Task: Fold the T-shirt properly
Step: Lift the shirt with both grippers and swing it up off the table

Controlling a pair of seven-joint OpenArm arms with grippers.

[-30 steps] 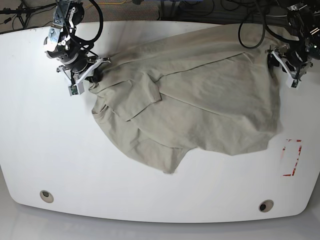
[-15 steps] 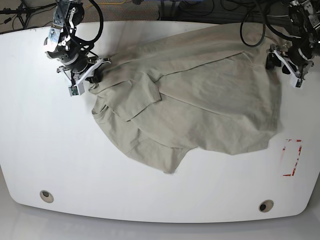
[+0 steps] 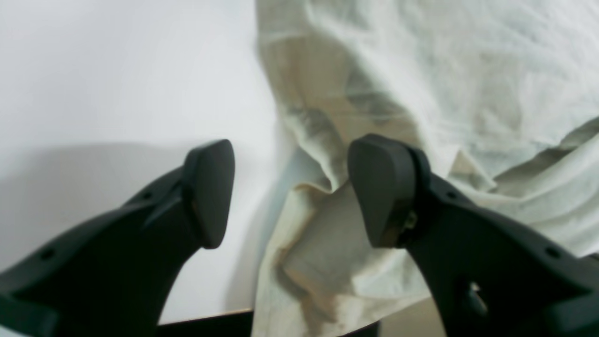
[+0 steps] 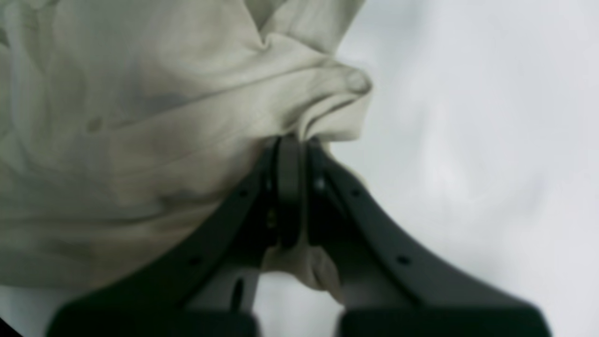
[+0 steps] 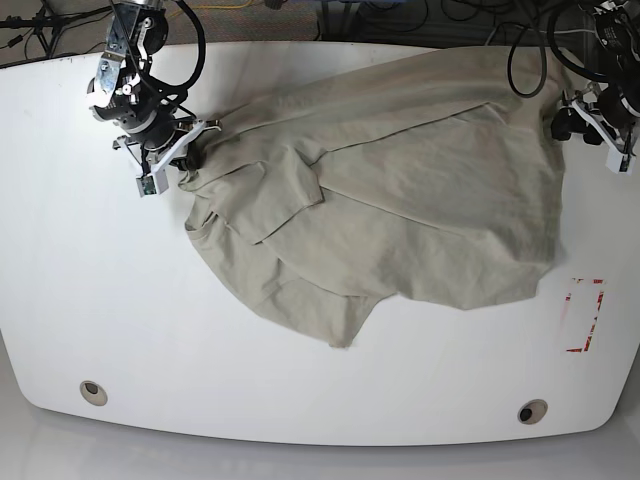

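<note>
White table; wrinkled beige T-shirt, cloth pinched by 1 tool.

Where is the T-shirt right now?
In the base view, the T-shirt lies across the upper middle of the white table, its top-left corner pinched in the right tool.

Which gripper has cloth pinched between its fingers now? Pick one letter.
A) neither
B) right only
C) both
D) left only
B: the right gripper has its fingers closed on a fold of the T-shirt, while the left gripper's fingers stand wide apart.
</note>
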